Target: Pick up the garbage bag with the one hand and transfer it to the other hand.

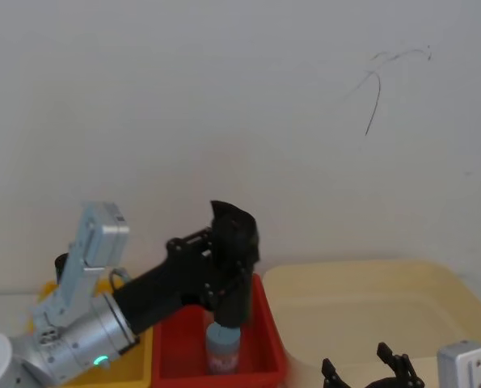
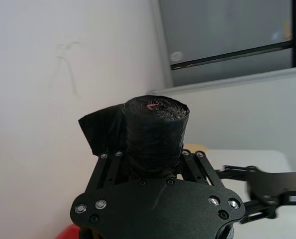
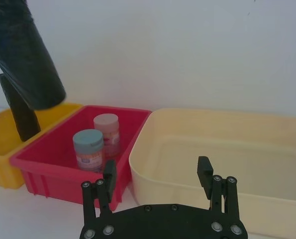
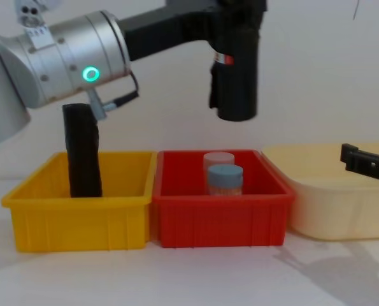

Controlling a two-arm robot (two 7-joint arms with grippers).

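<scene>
While my left gripper [image 2: 150, 167] clenches the garbage bag [image 4: 235, 70], seemingly light, soft, slippery, my right gripper [image 3: 156, 172], jaws released, should take its lower end.

white table [image 4: 176, 280], yellow bin [image 4: 81, 224], red bin [image 4: 221, 223], cream tub [image 4: 336, 213]

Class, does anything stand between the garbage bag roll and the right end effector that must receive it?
Nothing visible does. The left end effector holds the garbage bag above the red bin; the right end effector is open, lower, by the cream tub. The jars stand below the roll.
</scene>
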